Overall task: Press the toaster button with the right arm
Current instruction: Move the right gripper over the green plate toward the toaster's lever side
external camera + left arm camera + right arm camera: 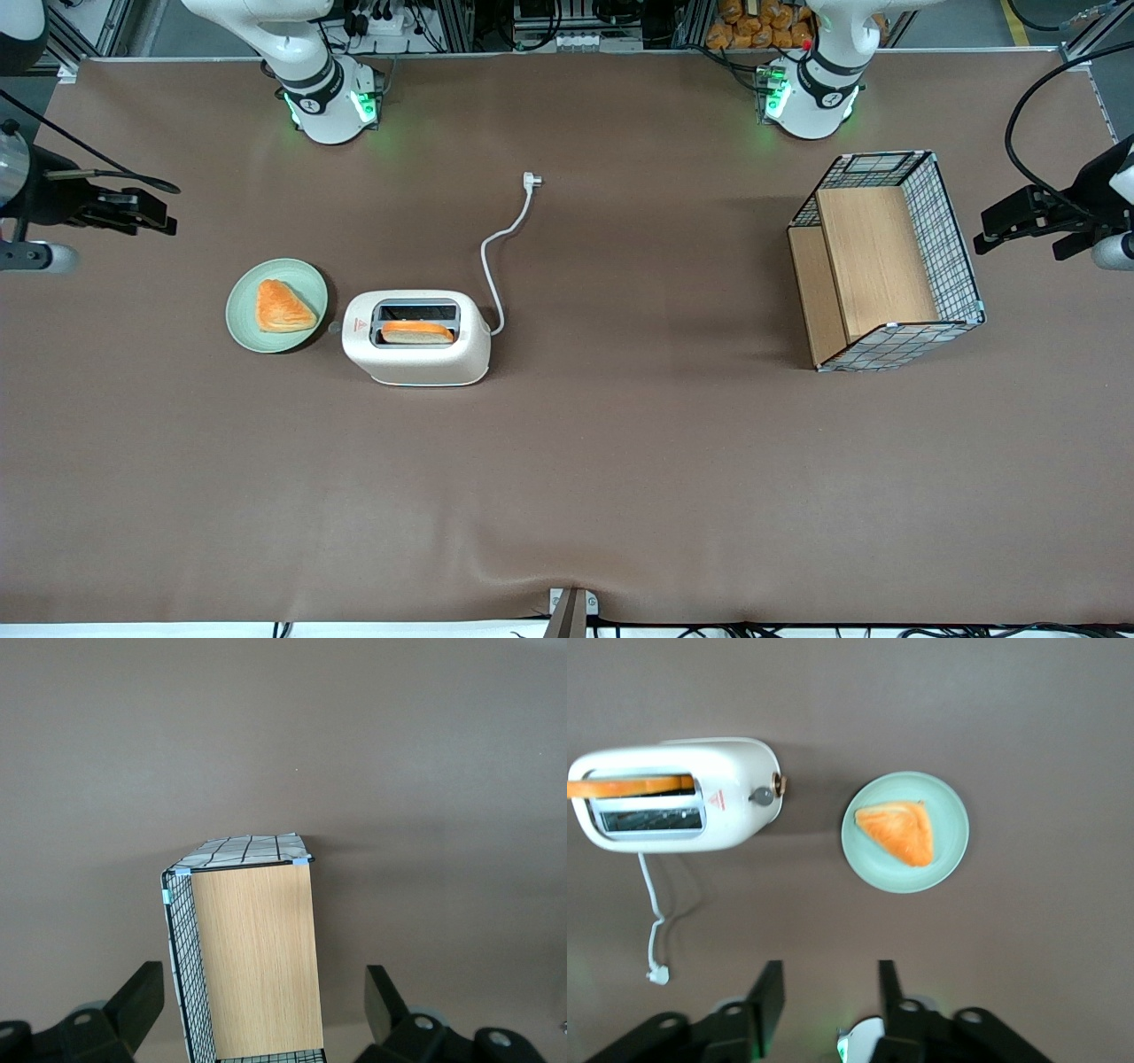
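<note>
On the brown worktop [620,461], toward the working arm's end, we find the toaster [416,338]: cream-white, rounded, with two slots on top; a slice of toast [417,331] sits in the slot nearer the front camera, and the slot farther from it holds nothing that we can see. A small red triangle mark [357,326] lies on the toaster's top at the narrow end that faces the plate; the toaster button [762,796] sticks out of that same end as a small grey nub, seen plainly from the right wrist camera. Just beside that end, apart from the toaster, rests a pale green plate [244,326] bearing a triangular orange pastry [283,307]; the thin white cord [493,266] leaves the toaster's other narrow end and curls away from the front camera to a plug [532,181] lying loose on the worktop.

The right arm [301,53] rises from its base at the edge of the worktop farthest from the front camera; its end effector [824,997] hangs high above the worktop, well apart from the toaster, with nothing between its fingers [770,997], which stand apart with a clear gap.

Toward the parked arm's end stands a wire-and-wood basket [886,261], tipped onto its side.
</note>
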Controlling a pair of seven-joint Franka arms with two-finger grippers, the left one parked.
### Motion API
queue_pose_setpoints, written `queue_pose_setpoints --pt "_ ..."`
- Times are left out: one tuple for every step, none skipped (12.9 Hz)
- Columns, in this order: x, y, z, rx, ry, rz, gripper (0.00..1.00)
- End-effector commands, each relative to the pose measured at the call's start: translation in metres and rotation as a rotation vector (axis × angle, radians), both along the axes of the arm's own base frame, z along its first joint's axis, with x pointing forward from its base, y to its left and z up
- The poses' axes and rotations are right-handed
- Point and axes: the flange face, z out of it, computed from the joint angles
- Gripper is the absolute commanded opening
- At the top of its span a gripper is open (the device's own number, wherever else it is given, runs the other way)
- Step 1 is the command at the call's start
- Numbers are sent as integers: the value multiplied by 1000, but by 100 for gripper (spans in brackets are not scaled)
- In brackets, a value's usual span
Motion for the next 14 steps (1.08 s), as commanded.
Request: queue_pose_setpoints --pt "-6 8 -19 62 51 -6 0" --pt "-8 10 -29 83 68 -11 0" --pt "-9 10 -42 107 79 -25 0" --pt "-11 10 -53 134 79 -39 0" --pt "-13 10 -63 143 82 -48 0" --pt "-15 11 -69 145 81 -50 0" --pt "-19 13 -80 166 78 -63 0" --pt "-26 14 -90 196 65 -84 0" --pt "-33 15 -99 202 52 -97 0" --pt "-40 18 -108 199 26 -104 0" --pt "-46 18 -121 200 16 -117 0" --pt "-48 18 -130 214 9 -135 0" --pt "-49 20 -138 223 5 -145 0" --pt "-51 21 -147 220 -1 -151 0"
